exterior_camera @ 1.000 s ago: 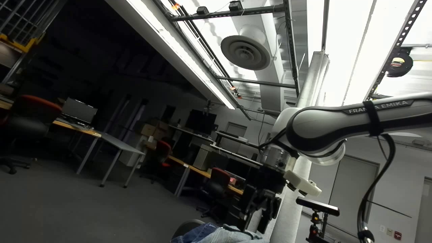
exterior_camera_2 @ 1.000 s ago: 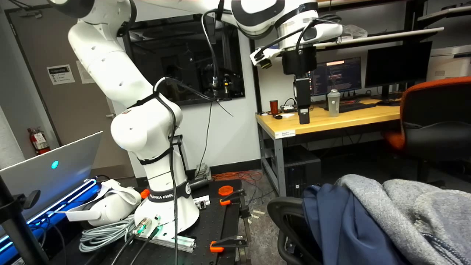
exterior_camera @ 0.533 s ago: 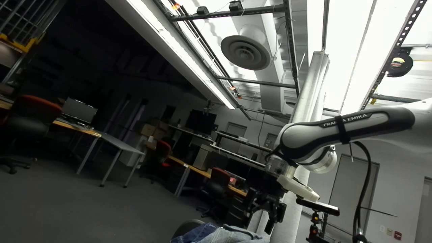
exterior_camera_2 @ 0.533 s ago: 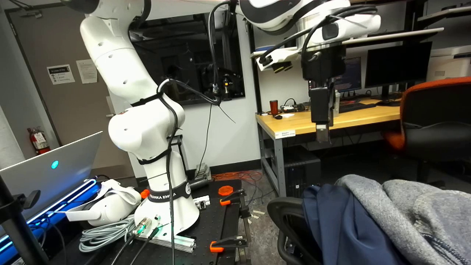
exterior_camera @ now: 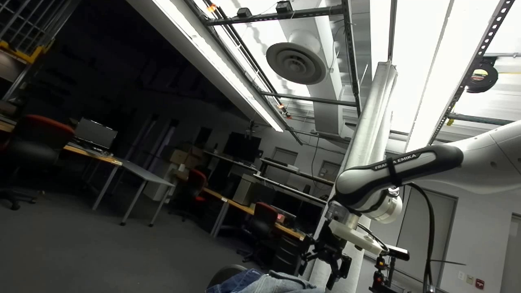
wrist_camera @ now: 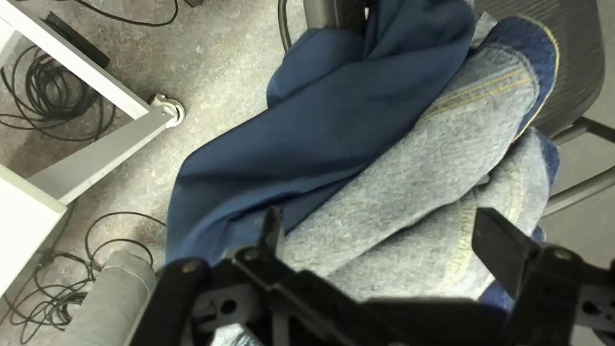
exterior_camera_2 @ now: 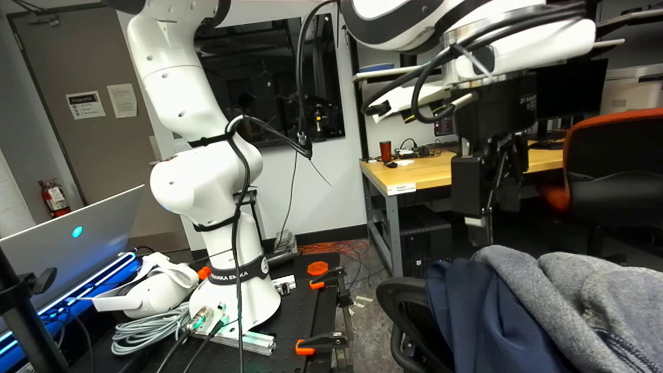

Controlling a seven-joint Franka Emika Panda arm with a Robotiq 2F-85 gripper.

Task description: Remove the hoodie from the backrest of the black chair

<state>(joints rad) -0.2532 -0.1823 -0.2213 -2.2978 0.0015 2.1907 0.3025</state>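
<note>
In an exterior view the arm (exterior_camera: 374,183) reaches in from the right edge; its gripper (exterior_camera: 316,276) points down, its 2 jaws apart; beside it, at the bottom edge, navy cloth (exterior_camera: 240,281) and grey denim (exterior_camera: 276,283) lie heaped on the black chair (exterior_camera: 220,276); in an exterior view the navy cloth (exterior_camera_2: 476,311) and the denim (exterior_camera_2: 580,295) hang side by side over the chair's backrest (exterior_camera_2: 412,308); which of the 2 is the hoodie I cannot tell; the gripper shows side-on above them, 1 fingertip (exterior_camera_2: 477,233) near the denim's fold; a laptop (exterior_camera_2: 88,223) and a white headset (exterior_camera_2: 158,292) sit at the left; in the wrist view the fingers (wrist_camera: 502,250) stand wide apart, with denim showing in the gap between them; whether they touch it I cannot tell; the navy cloth lies alongside, and cables (wrist_camera: 45,98) run over the floor (wrist_camera: 216,72).
</note>
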